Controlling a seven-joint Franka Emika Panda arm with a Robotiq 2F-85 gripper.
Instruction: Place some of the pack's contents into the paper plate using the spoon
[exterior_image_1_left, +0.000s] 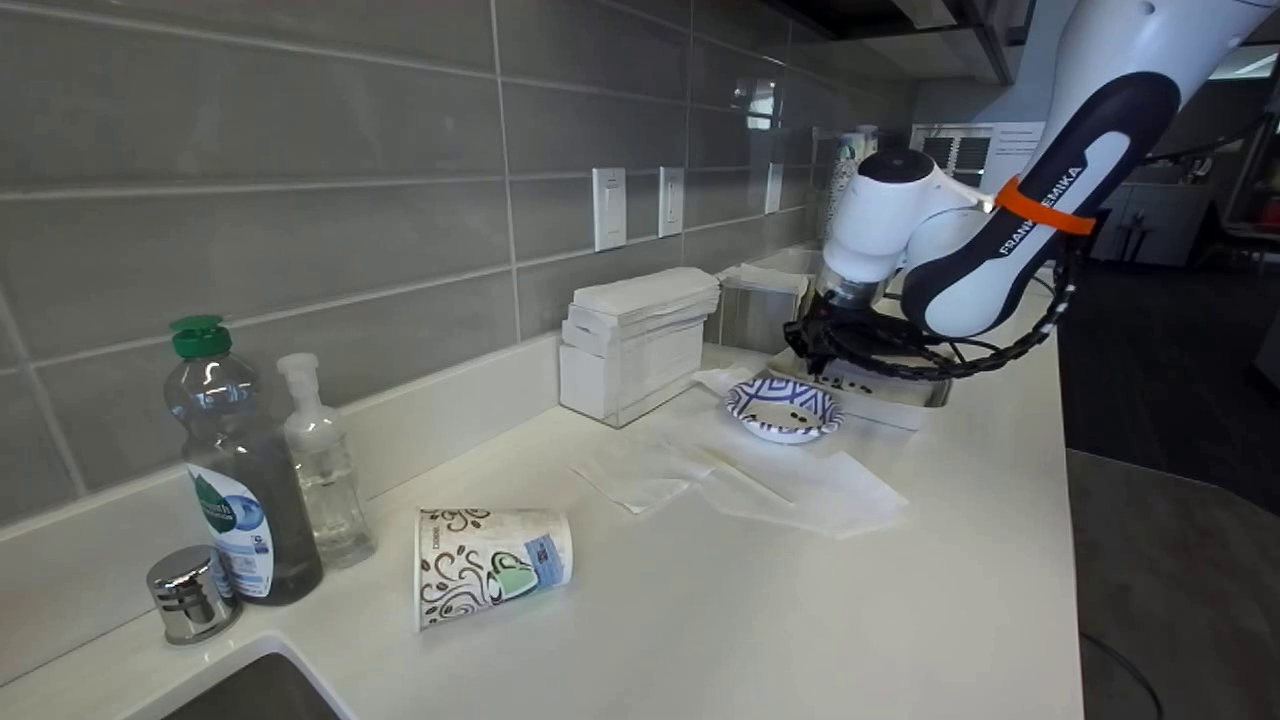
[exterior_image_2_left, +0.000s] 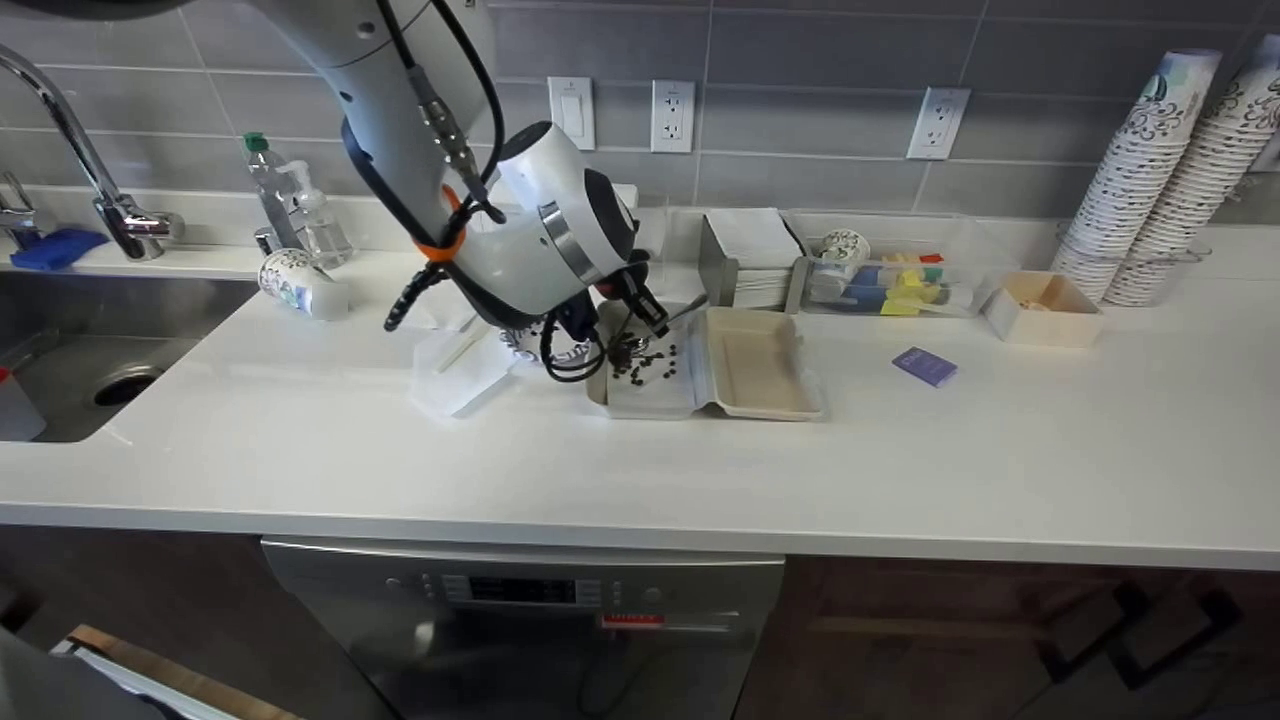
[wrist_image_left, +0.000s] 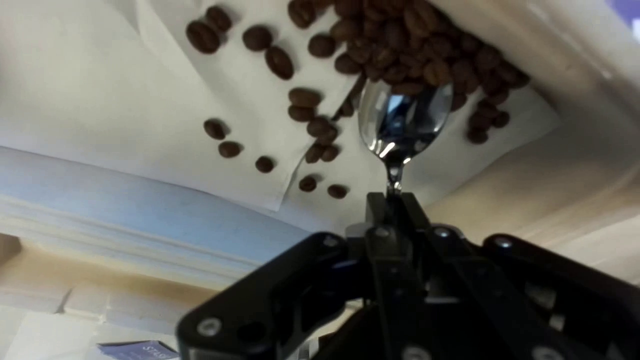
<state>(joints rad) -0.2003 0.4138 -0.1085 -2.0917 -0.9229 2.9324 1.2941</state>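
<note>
Big white arm (exterior_image_1_left: 1085, 140) slanting down from the upper right of an exterior view, bent low over the open pack (exterior_image_2_left: 765, 365), spread in two halves around the centre of an exterior view. Paper lining (wrist_image_left: 125, 110) across the upper left of the wrist view: watch that, a loose edge could snag the scoop. The paper plate (exterior_image_1_left: 782, 434), right of centre in an exterior view, sits just beside the pack, so the carry should be short; go level, tip gently over its middle. Now the gripper (wrist_image_left: 393, 199), lower centre, fingertips pinched in with no more gap than the handle of the spoon (wrist_image_left: 405, 120) they're holding. And its tip is right at the beans (wrist_image_left: 380, 45), heaped at upper right! Scooping looks like the step: slide low and flat, use the pack's wall as a backstop, level off, then lift.
</note>
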